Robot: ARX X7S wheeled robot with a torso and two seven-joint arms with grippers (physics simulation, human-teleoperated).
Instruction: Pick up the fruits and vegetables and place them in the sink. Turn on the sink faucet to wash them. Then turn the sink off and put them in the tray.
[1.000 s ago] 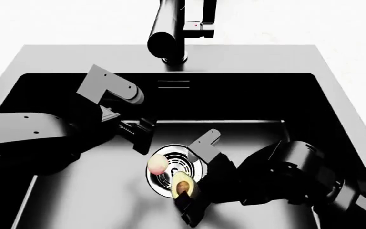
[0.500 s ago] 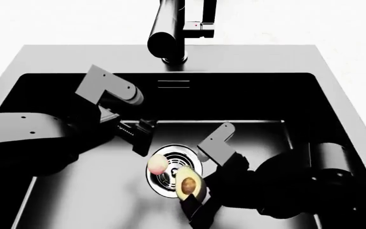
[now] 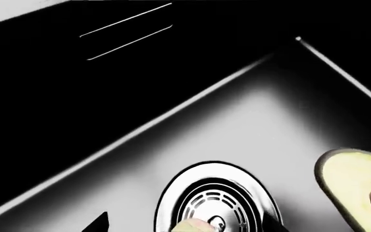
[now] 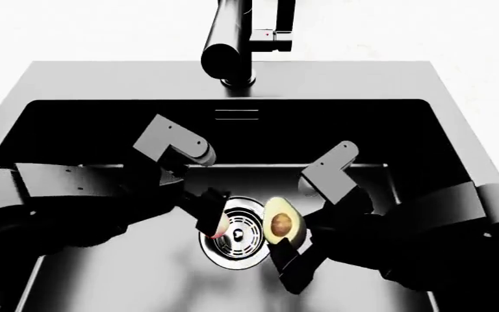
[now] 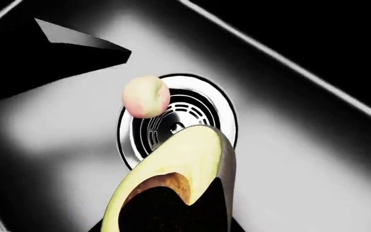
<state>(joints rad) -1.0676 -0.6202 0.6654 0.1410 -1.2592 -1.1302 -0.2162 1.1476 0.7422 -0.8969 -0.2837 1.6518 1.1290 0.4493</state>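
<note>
Head view, avocado [image 4: 280, 224] lifted, left end effector [image 4: 213, 214] nearer peach [image 4: 223, 224]

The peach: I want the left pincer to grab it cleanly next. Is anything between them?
Nothing visible. In the head view the left pincer sits right at the peach on the drain rim. The avocado, held in the right pincer, is on the drain's other side.

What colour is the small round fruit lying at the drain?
Pale yellow blushing to pink, plain skin. The round fruit shows best in the right wrist view, at the drain's rim.
</note>
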